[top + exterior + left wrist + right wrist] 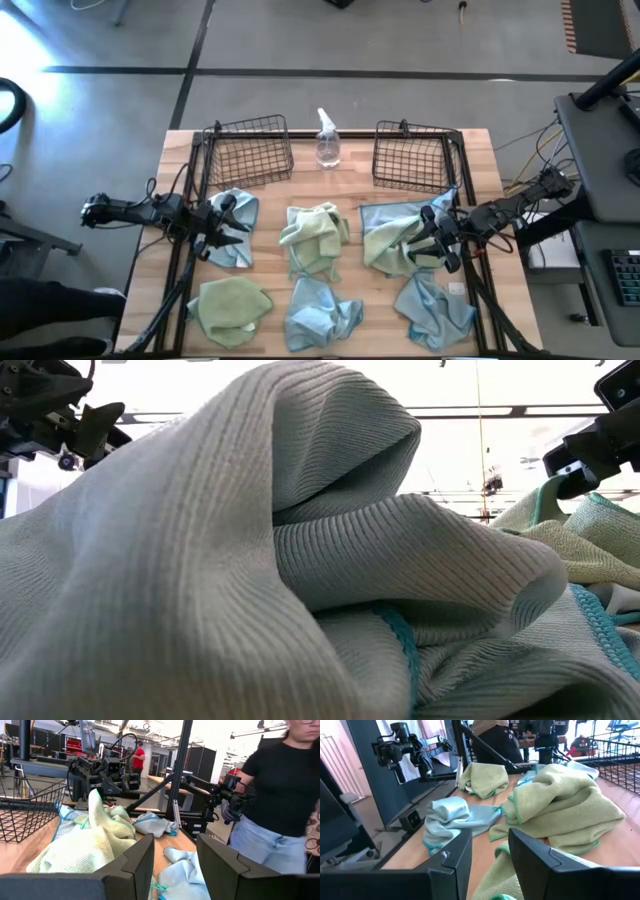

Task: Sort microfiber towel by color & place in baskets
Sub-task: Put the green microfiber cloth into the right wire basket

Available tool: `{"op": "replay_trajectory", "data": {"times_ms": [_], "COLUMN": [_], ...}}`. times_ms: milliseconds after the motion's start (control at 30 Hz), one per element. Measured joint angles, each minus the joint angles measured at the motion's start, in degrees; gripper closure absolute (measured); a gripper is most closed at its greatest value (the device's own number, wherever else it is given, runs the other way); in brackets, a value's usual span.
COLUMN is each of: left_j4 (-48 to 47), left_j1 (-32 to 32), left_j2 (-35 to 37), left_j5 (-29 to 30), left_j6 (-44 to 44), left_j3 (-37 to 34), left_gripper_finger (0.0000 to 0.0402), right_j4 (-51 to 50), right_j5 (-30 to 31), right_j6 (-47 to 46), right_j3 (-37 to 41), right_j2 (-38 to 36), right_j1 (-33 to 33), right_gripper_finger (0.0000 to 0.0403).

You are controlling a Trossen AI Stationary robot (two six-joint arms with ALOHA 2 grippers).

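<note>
Left gripper (228, 226) hovers over blue towel (238, 232), fingers (131, 865) spread, nothing pinched. Right gripper (428, 238) over yellow-green towel (385, 248), fingers (451, 857) spread. Both wire baskets (250, 150) (412, 157) lie beyond grippers, spray bottle (327, 140) between. Crumpled yellow-green towel (316, 232) sits between grippers. Blue cloth (300, 560) blocks low view. Person (280, 795) stands past table.

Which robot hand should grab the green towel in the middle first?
Probably the left hand, though it's close. The middle green towel lies between both. The right hand sits over its own pile of blue and green towels, so it has work there already.
</note>
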State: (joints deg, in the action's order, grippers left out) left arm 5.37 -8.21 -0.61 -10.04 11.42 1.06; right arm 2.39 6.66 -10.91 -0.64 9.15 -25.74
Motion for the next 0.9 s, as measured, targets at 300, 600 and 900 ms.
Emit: {"op": "replay_trajectory", "data": {"times_ms": [300,600,900], "left_j4": [0.00,0.00,0.00], "left_j1": [-0.02,-0.01,-0.02], "left_j2": [-0.01,-0.01,0.01], "left_j5": [0.00,0.00,0.00], "left_j6": [0.02,0.02,0.00], "left_j3": [-0.02,0.00,0.00], "left_gripper_finger": [0.0269,0.0269,0.0269], "right_j4": [0.00,0.04,0.02], "right_j5": [0.00,1.07,1.07], "right_j6": [-1.66,-1.99,-1.99], "right_j3": [0.02,0.00,0.00], "right_j2": [0.00,0.00,0.02], "right_j1": [0.00,0.00,0.00], "right_gripper_finger": [0.0280,0.0280,0.0280]}}
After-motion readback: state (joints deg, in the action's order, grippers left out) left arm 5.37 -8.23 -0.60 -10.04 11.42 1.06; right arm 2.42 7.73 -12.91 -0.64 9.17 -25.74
